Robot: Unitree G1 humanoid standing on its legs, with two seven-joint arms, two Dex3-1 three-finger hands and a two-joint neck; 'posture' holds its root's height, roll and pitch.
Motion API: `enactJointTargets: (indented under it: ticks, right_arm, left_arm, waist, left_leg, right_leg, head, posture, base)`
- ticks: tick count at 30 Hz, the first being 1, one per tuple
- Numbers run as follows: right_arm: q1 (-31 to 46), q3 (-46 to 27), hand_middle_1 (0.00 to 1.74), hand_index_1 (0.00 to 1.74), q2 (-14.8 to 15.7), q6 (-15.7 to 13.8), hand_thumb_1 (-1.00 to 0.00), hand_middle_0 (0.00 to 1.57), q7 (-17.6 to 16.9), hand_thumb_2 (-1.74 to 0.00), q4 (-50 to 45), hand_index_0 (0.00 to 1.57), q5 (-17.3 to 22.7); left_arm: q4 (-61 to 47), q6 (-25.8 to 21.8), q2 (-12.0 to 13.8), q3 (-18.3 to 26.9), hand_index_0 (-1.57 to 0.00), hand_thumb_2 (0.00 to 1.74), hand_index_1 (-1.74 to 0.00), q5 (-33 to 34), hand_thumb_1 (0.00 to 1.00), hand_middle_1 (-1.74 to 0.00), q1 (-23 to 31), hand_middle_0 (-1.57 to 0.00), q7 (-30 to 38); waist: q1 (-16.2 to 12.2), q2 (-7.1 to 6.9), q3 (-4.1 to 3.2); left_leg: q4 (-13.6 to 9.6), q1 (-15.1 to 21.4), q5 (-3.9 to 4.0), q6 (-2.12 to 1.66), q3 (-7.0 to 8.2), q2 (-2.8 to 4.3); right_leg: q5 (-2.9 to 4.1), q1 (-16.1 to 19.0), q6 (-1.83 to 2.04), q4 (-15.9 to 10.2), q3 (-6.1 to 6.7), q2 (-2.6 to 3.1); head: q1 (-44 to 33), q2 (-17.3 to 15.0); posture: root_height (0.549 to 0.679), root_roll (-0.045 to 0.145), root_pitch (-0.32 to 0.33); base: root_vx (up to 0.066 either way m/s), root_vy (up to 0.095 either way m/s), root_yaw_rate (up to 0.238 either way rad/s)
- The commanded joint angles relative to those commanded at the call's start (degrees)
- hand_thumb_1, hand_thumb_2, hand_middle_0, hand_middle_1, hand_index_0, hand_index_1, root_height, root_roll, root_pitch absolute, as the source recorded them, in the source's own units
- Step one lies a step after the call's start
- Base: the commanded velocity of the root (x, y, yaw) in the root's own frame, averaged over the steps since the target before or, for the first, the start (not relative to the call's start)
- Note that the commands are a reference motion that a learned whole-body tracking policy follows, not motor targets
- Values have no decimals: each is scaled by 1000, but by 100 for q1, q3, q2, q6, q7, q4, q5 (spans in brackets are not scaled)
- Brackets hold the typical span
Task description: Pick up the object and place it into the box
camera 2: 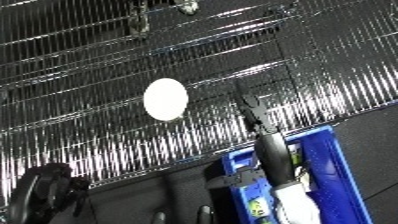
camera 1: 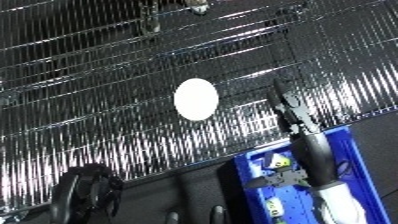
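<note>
White oval object (camera 1: 195,99), smooth and featureless, lies at frame centre on the shiny ribbed silver bench (camera 1: 89,75), well apart from the blue bin (camera 1: 348,150) at lower right. Right hand (camera 1: 290,109) reaches up from above the bin, black fingers straight and together, tips right of the object, not touching it.

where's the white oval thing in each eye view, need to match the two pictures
Left eye view: the white oval object lies near the middle, on the ribbed silver surface.
Right eye view: the same object sits left of the middle, at about the same height in the picture.
Shared landmark: the blue bin at lower right, with the right hand reaching up over it; the object lies up and left of the hand in both views.
</note>
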Motion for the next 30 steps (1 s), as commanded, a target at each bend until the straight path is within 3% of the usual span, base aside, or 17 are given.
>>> enactJointTargets:
  ticks: [9, 13, 22, 30]
  right_arm:
    - [-61, -4, 0, 0, -10, -17, 0, 0, -74, 0, 102, 0, -140]
    - [-75, -15, 0, 0, -23, -23, 0, 0, -105, 0, 138, 0, -192]
    - [-300, 109, 0, 0, -132, -121, 0, 0, -342, 0, 148, 0, -213]
    - [-711, 144, 0, 0, -201, -162, 0, 0, -467, 0, 206, 0, -246]
  left_arm:
    - [-3, -155, 20, 85, -1570, 1740, -1740, 30, 1000, -1740, 26, -1570, 166]
    - [-8, -232, 31, 148, -1570, 1740, -1740, 32, 1000, -1740, 83, -1570, 233]
    - [-171, -431, 118, 65, -1570, 1740, -1740, 54, 1000, -1740, 92, -1570, 425]
    - [-266, -507, 122, -35, -1570, 1740, -1740, 103, 1000, -1740, -110, -1570, 499]
  waist:
    - [21, 52, 0]
    - [43, 79, 0]
    - [91, 105, 0]
    - [129, 181, 0]
  left_leg:
    - [120, -160, -36, -5, -5, -17]
    - [237, -277, -71, 1, -1, -30]
    - [755, -915, -211, 74, 11, -79]
    - [1391, -1635, -426, 145, 71, -151]
  right_leg:
    - [-37, -160, -24, 126, -21, -16]
    - [-67, -275, -40, 249, -35, -34]
    - [-134, -875, -65, 730, -74, -14]
    - [-312, -1588, -131, 1380, -105, 21]
  head:
    - [76, 129]
    - [104, 447]
    - [230, 977]
    - [422, 1394]
  posture:
    - [652, 56, 64]
    - [650, 57, 69]
    - [639, 49, 110]
    - [622, 43, 159]
  base:
    - [15, 17, 37]
    - [22, 30, 48]
    - [-22, 9, 38]
    - [-68, 10, 18]
